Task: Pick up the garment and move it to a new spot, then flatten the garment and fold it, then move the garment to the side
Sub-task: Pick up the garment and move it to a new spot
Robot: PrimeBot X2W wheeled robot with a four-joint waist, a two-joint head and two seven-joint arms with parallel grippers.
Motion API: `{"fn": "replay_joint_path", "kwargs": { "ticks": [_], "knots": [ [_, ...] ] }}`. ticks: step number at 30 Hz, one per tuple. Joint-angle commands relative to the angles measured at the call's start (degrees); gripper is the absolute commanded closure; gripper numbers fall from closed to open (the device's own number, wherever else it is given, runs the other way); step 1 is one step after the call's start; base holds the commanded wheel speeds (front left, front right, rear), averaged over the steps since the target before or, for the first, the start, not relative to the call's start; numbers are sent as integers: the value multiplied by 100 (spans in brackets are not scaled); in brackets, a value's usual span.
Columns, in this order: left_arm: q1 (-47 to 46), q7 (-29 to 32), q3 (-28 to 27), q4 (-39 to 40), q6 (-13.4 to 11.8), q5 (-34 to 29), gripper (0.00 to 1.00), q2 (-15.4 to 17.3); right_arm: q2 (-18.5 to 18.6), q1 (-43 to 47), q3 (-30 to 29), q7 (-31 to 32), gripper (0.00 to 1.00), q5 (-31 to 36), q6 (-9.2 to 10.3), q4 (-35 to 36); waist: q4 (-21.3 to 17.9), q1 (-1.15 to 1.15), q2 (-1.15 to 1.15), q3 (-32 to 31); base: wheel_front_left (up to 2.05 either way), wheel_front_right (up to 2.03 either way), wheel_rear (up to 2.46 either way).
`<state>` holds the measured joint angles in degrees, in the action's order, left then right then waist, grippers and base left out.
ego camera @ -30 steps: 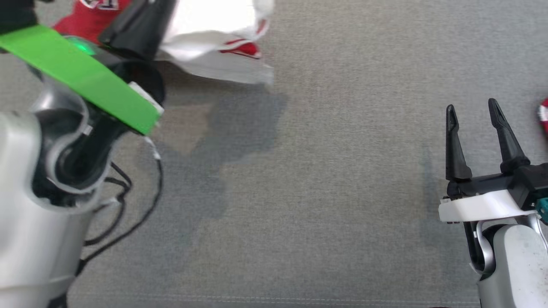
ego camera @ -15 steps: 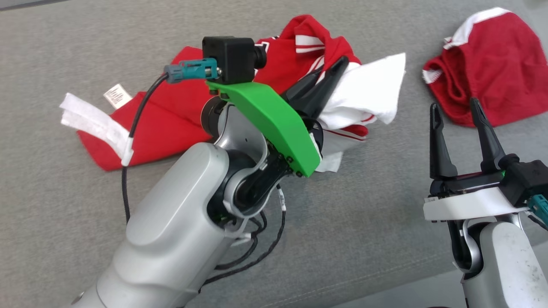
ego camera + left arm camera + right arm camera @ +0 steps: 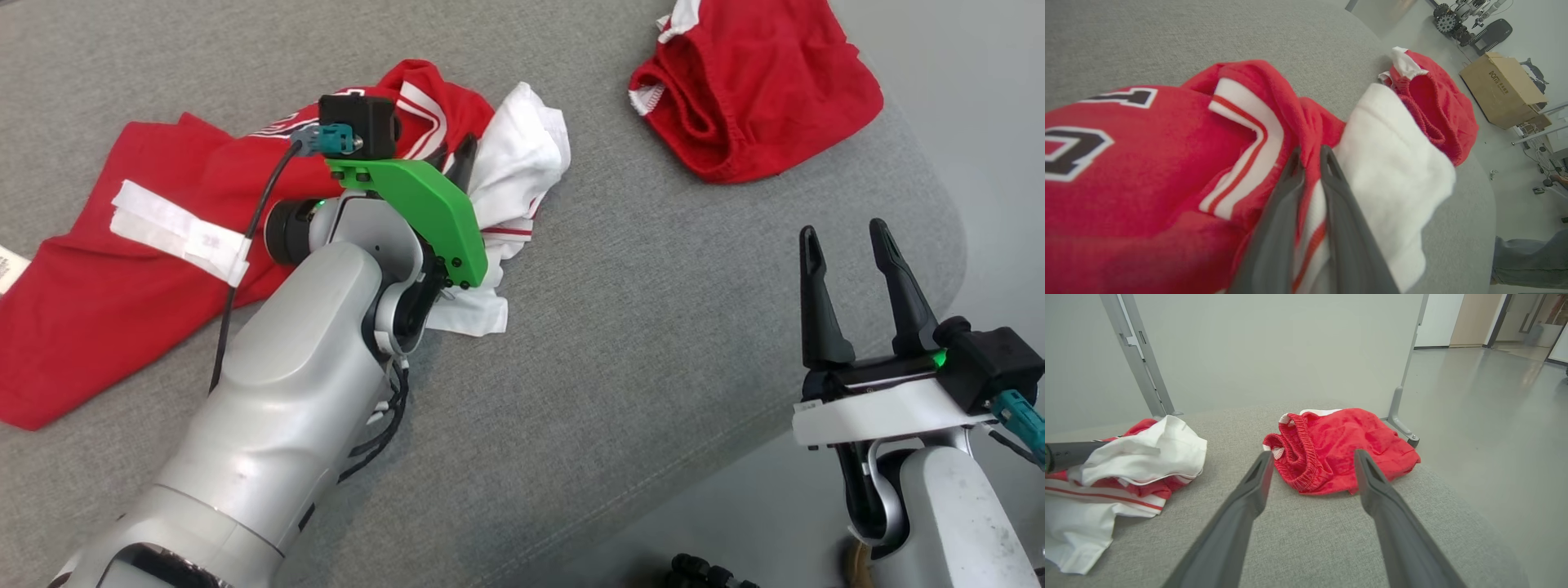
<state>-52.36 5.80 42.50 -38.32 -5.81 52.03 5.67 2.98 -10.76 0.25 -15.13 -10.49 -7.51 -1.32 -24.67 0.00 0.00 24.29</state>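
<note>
left gripper, two long dark fingers on a pale arm, sits in the upper middle of the head view with its fingers drawn almost together, pinching a fold of the large bright red jersey-style garment with broad white bands. in the left wrist view the left gripper has a ridge of red and striped cloth clamped between its fingertips, just where the red body meets a bunched white panel. black white-outlined letters lie at the left edge of that view on the garment.

the garment lies crumpled across the upper left of the head view on the grey fabric-covered desk, its red part spread toward the left edge with a white strip across it.

right gripper hovers at the lower right of the head view, fingers spread wide and holding nothing, near the desk's rounded corner. in the right wrist view the right gripper points at the smaller darker red textured piece with a white-stitched edge, which lies apart from the garment at the left. the textured piece sits at the top right of the head view.
</note>
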Motion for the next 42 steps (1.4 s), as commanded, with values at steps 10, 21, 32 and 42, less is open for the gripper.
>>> {"fn": "replay_joint_path", "kwargs": {
  "ticks": [10, 21, 32, 42],
  "knots": [
    [13, -671, 389, -52, 518, -450, 0, -2, 2, 234, -93, -1, 0, 442, 6, 9, 569, 0, 0, -532, 0, 0, 0],
    [1330, -1279, 301, 1452, -265, -785, 0, 1384, 0, 734, -460, -1, 0, 790, 5, 148, 1250, 0, 0, -1083, 0, 0, 0],
    [2065, -1482, -529, 1129, -690, -96, 0, 1986, 0, 777, -435, -2, 0, 878, 5, 192, 1487, 0, 0, -978, 0, 0, 0],
    [1753, -868, -782, 435, -348, 401, 0, 2192, -1, 687, -426, -1, 0, 896, 5, 193, 1402, 0, 0, -803, 0, 0, 0]
  ]
}}
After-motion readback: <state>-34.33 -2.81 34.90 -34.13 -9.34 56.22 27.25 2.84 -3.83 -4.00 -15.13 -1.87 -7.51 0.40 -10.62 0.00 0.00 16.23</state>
